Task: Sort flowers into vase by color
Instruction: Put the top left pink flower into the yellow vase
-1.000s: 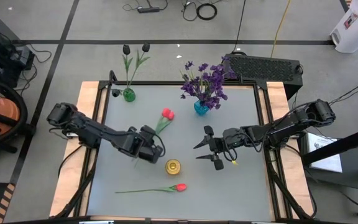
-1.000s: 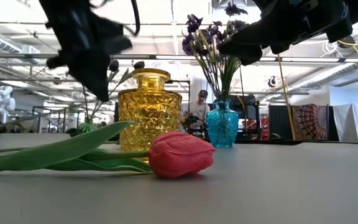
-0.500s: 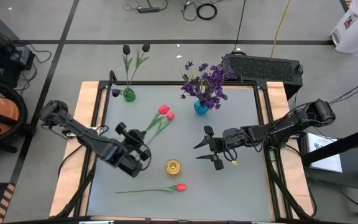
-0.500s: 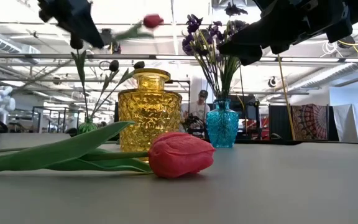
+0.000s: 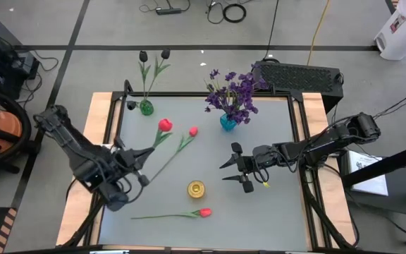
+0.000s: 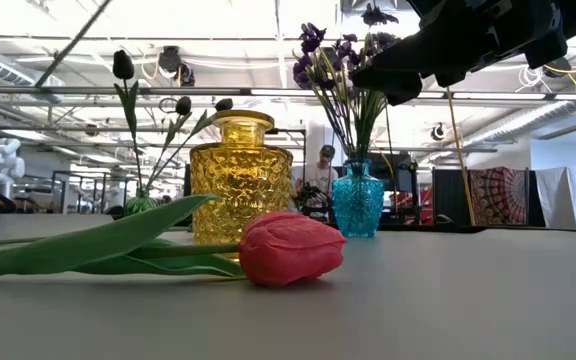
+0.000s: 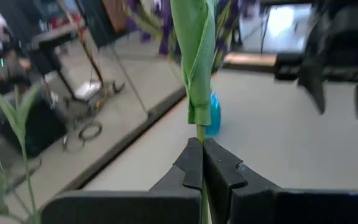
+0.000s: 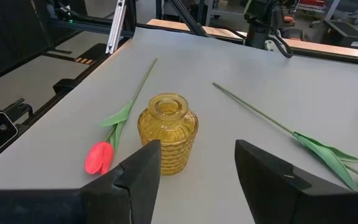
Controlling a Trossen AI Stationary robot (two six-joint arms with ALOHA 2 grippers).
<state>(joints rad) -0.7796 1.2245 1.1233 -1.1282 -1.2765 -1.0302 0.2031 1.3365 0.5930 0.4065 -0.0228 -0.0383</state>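
Observation:
My left gripper (image 5: 142, 154) hangs over the table's left side, shut on a red tulip (image 5: 164, 125) whose bloom points toward the far right. A second red tulip (image 5: 192, 131) lies on the table beside it, its stem (image 8: 260, 115) slanting toward the near side. A third red tulip (image 5: 203, 212) lies near the front edge. The yellow vase (image 5: 196, 188) stands between them. My right gripper (image 5: 224, 171) waits open just right of that vase. Black tulips stand in a green vase (image 5: 146, 107), purple flowers in a blue vase (image 5: 228, 121). My left gripper pinches the red tulip's thin green stem (image 7: 200, 132) between its two fingers, just below the folded leaf (image 7: 196, 62). The fingers come slanting from the near left, and the stem runs on from the fingertips nearly in line with them. The tulip is lifted clear of the table.
The grey table top (image 5: 273, 212) has bare room on its right half and near the front right. A black box (image 5: 298, 76) sits behind the far right edge. A person (image 6: 325, 160) stands in the room beyond the table.
My left gripper has risen and swung toward the table's near left, turning as it went, and has left the low view. It stays shut on the red tulip, which has come up off the table. That bloom has moved left, away from the second red tulip, which stays lying.

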